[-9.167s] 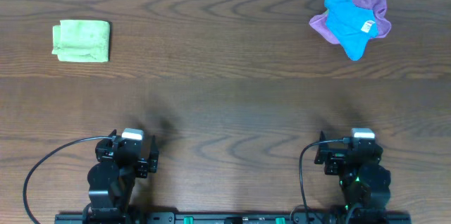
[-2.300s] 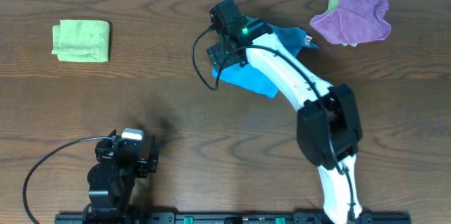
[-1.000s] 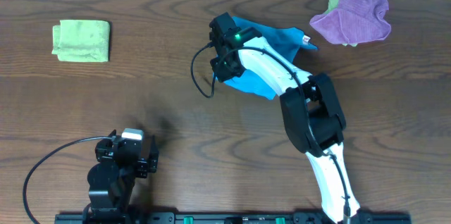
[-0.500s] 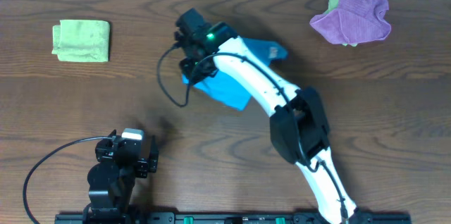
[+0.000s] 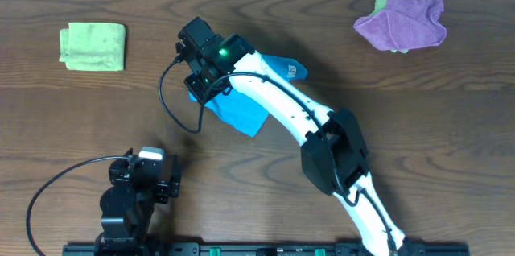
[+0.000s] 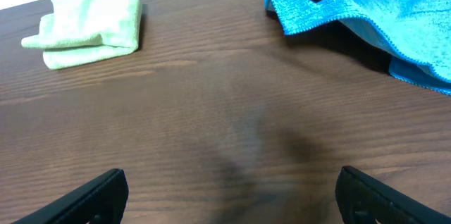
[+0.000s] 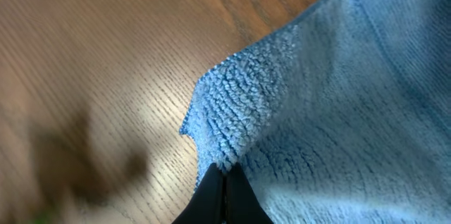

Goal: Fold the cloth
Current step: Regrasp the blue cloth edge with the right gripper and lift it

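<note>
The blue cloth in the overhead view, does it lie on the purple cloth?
No, the blue cloth is well apart from the purple cloth, with a wide gap between them.

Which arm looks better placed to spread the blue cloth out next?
The right, probably. The right gripper is shut on the blue cloth's edge, so it can drag it flat. The left gripper is open, empty and well short of the cloth.

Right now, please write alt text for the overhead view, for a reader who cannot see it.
The right gripper is shut on an edge of the bright blue microfibre cloth midway across the wooden table. A folded light green cloth lies far left, a crumpled purple cloth far right.
</note>
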`<state>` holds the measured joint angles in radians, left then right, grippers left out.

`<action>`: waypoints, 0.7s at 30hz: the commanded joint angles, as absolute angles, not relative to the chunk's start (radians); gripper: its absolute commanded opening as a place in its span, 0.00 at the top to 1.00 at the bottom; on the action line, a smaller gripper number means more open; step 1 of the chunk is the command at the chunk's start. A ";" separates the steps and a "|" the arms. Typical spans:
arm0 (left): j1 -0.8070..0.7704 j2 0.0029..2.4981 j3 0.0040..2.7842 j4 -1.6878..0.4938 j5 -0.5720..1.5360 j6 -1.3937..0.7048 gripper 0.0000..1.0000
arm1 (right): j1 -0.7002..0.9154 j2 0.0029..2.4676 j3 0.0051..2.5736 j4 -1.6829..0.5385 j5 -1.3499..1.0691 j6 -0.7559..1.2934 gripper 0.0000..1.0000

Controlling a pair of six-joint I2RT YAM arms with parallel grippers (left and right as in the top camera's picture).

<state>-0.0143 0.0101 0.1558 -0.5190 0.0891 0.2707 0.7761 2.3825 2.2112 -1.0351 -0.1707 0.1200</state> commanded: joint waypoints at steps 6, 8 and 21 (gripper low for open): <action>-0.012 0.004 0.142 -0.523 0.078 0.288 0.05 | 0.677 2.305 2.297 -1.182 0.018 0.210 0.99; -0.012 0.004 0.142 -0.523 0.078 0.288 0.05 | 0.640 2.254 2.297 -1.222 0.066 0.242 0.99; -0.012 0.004 0.142 -0.523 0.078 0.288 0.05 | 0.460 2.152 2.289 -1.554 0.241 0.356 0.99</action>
